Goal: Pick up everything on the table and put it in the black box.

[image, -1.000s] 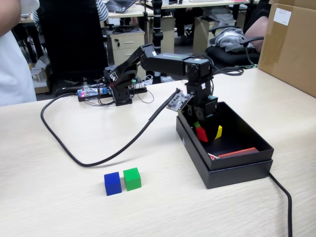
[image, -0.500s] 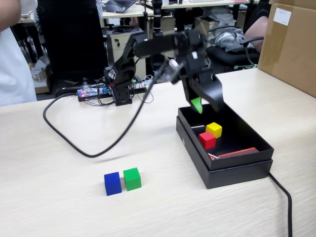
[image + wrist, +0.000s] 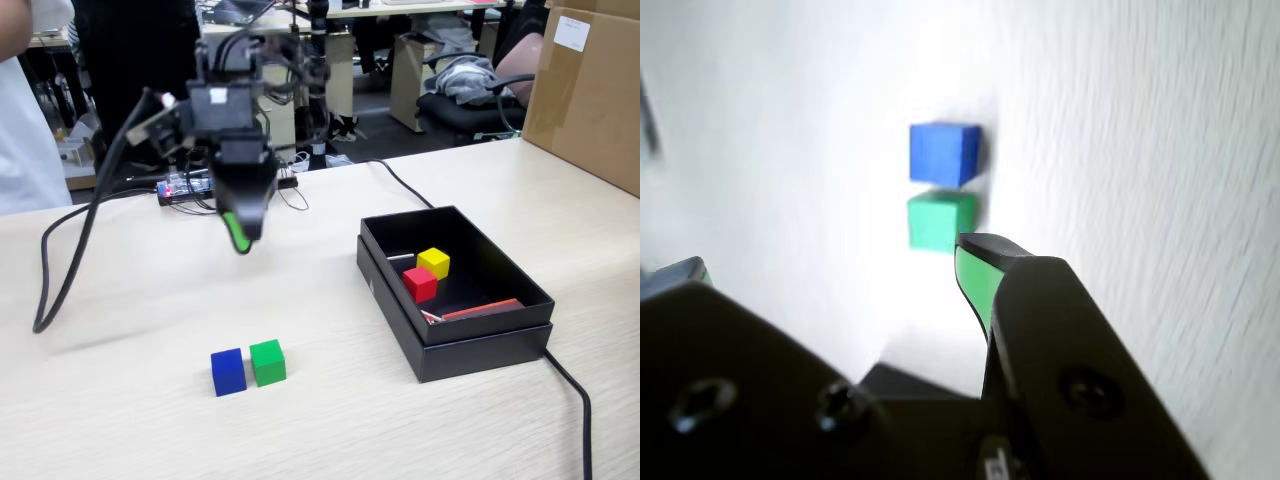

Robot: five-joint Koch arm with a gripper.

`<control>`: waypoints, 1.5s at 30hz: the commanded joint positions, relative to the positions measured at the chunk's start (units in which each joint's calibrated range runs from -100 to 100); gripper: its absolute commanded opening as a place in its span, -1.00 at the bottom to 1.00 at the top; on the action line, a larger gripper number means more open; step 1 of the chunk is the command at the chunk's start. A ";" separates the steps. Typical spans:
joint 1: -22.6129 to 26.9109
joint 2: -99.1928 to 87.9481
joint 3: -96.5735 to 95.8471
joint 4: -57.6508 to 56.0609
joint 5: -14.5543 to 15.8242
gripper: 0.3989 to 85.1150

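Above the tabletop (image 3: 130, 400) the gripper (image 3: 241, 238) hangs empty; whether its jaws are parted I cannot tell. 2 cubes lie in the black box (image 3: 480, 350). Likely next: descend onto the green cube (image 3: 268, 362), touching the blue cube (image 3: 228, 372). Both look small, solid-coloured.

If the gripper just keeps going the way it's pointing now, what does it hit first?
Most likely the green cube: in the wrist view the gripper tip points right at it, with the blue cube just beyond. The fixed view shows the gripper high above the table, so depth is uncertain.
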 commanded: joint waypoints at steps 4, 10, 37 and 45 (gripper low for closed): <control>-1.95 10.49 4.61 0.49 -1.07 0.14; -2.05 18.06 7.42 0.49 -1.03 0.14; -1.95 9.80 4.97 2.05 -1.37 -0.52; 5.62 -20.38 -8.45 1.44 1.51 -0.52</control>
